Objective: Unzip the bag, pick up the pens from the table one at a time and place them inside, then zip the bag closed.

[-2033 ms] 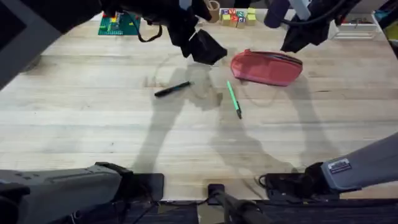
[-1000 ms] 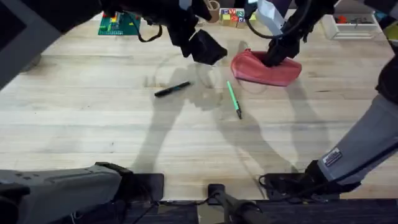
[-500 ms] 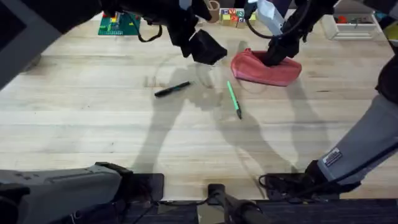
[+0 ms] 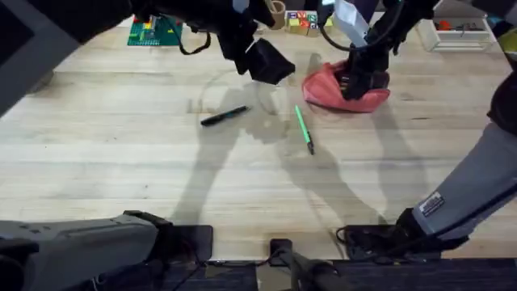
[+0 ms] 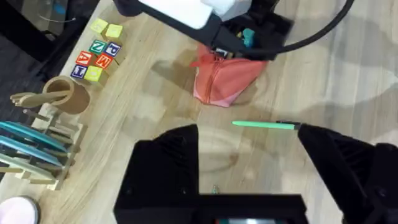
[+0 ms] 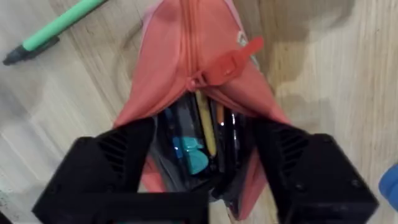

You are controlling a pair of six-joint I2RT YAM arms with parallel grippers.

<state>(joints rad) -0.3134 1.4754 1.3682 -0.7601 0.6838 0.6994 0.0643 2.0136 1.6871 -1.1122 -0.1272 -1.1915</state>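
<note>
A robotics lab bench, set up for manipulation trials: two robot arms are mounted at the near edge of a butcher-block table (image 4: 121, 162), cables trailing from their bases; test props line the far side, among them lettered toy blocks (image 5: 94, 57), a wooden cup (image 5: 65, 94) holding a utensil, a wooden rack (image 5: 46, 146) of teal items and a green circuit board (image 4: 153, 32); a low white tray sits at the table's far right corner.

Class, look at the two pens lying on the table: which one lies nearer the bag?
The green pen. It lies just beside the bag, while the black pen lies farther off toward the left arm's side.
</note>
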